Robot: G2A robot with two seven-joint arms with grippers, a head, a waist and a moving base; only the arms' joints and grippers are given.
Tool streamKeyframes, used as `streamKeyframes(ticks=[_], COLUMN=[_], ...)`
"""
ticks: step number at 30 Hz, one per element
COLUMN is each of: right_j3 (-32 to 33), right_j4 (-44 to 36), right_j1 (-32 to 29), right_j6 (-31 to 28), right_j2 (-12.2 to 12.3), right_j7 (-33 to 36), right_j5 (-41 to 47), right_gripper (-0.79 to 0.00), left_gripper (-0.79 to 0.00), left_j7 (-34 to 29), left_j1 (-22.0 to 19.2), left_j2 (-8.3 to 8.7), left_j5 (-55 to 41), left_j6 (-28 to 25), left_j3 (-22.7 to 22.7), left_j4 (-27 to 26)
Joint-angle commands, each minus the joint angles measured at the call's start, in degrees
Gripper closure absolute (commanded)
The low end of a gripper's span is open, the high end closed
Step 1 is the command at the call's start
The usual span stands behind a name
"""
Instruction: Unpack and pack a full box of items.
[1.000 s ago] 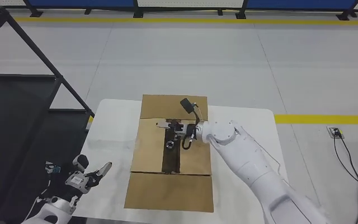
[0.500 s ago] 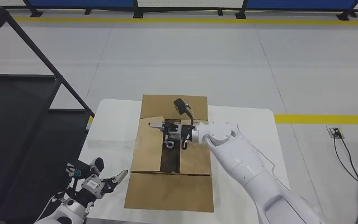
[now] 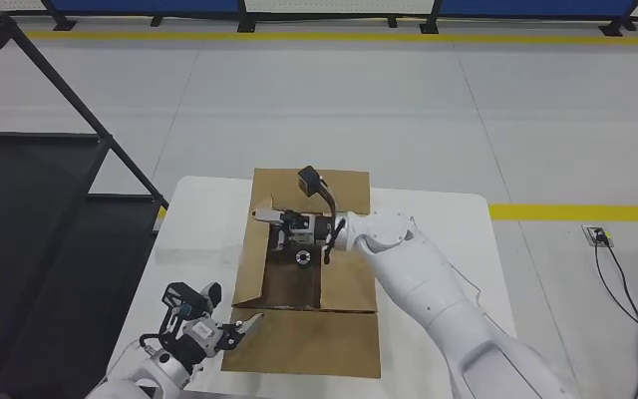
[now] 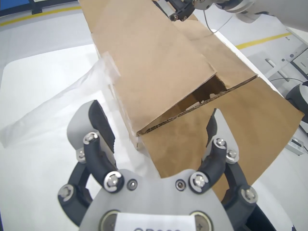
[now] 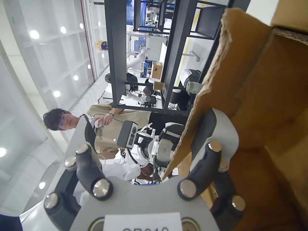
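Box (image 3: 344,289) sits mid-table (image 3: 199,219), left flap (image 4: 144,49) raised. Right gripper (image 5: 148,118) is wide open, straddling the flap's edge. Left gripper (image 4: 156,111) gapes empty at the box's near corner.

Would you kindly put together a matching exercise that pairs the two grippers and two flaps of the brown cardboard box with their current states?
Column A
1. left gripper
2. right gripper
3. side flap on the robot's left of the brown cardboard box
4. near flap of the box

Column B
a. folded outward, spread toward the robot
b. open, at the box's near corner
c. tilted up off the opening
d. open, one finger behind a cardboard edge

Pairs: 1-b; 2-d; 3-c; 4-a.
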Motion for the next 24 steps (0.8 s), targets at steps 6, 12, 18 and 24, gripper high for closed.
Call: streamKeyframes(ticks=[6,12,18,24], right_j3=[-0.39,-0.81,0.43,3.21], right_j4=[0.11,1.3,2.97,3.85], right_j1=[0.41,1.07,1.3,0.89], right_j6=[-2.13,-2.76,-5.01,-8.06], right_j2=[-1.08,-1.92,-1.77,-0.58], right_j7=[1.83,2.35,2.27,2.15], right_j5=[0.37,-0.23,-0.01,1.11], right_gripper=[-0.785,-0.785,-0.785,-0.785], left_gripper=[-0.785,-0.785,-0.785,-0.785], left_j7=[0.16,2.88,4.55,5.03], left_j1=[-3.17,-2.89,0.63,2.87], left_j2=[-0.56,-0.99,-0.96,-0.94], left_j5=[-2.07,-6.18,-8.87,-11.29], left_j6=[6.03,10.37,10.71,10.69], left_j3=[2.17,1.08,-3.06,-6.91], left_j4=[1.56,1.44,0.18,0.91])
